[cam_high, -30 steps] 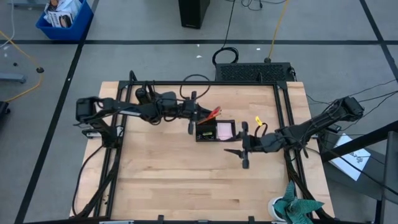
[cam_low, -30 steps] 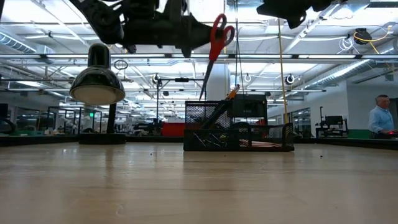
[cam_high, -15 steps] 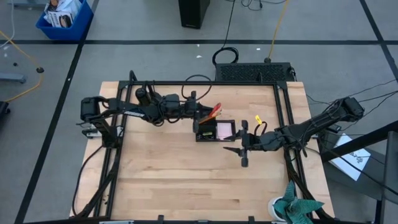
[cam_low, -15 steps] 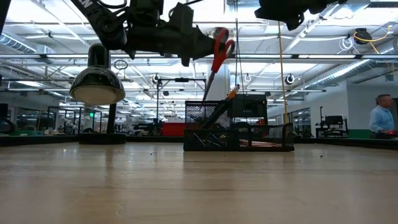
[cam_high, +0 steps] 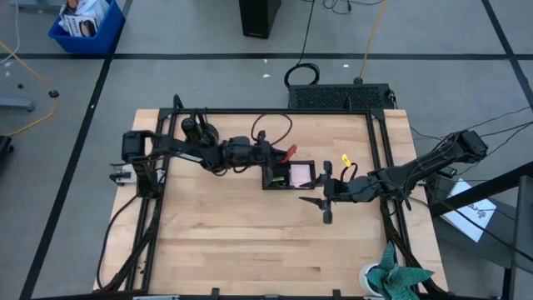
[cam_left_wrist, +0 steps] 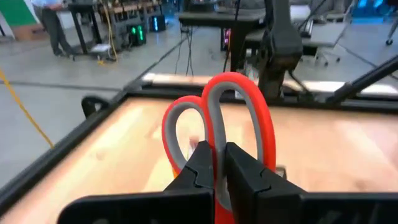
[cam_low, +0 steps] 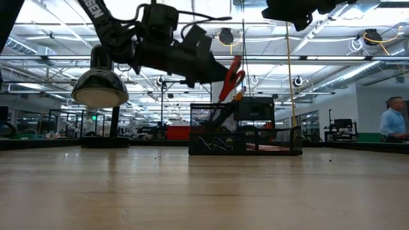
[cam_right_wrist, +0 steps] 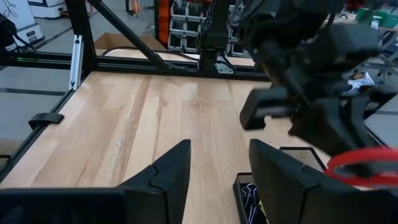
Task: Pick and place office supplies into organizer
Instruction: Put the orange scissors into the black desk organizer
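Observation:
My left gripper [cam_high: 271,158] is shut on the red-handled scissors [cam_high: 287,153] over the left end of the black organizer [cam_high: 276,182]. In the low view the scissors [cam_low: 231,75] slant down, blades inside the organizer's tall mesh cup [cam_low: 211,121], next to an orange pencil [cam_low: 239,94]. A pink notepad [cam_high: 301,175] lies in the organizer. My right gripper [cam_high: 326,198] is open and empty, just right of the organizer. A yellow tag [cam_high: 346,161] hangs on my right arm's cable loop. My left gripper pinches the scissors between its two fingers [cam_left_wrist: 202,167] just below the red handle loops [cam_left_wrist: 219,163]. The fingers come from the table's left, slanting down. The scissors are tilted, handles up and toward the right, blades down inside the organizer's cup.
A black dome-shaped object [cam_low: 99,86] stands at the table's left in the low view. A teal potted plant [cam_high: 396,275] sits at the near right corner. A black frame [cam_high: 379,142] runs round the table. A person [cam_low: 390,121] stands far off in the room.
My left gripper has gone down and toward the organizer, tipping forward. The scissors have come down with it and leaned over more; their handles are lower and their blades have gone into the organizer's tall cup. My right gripper has kept still.

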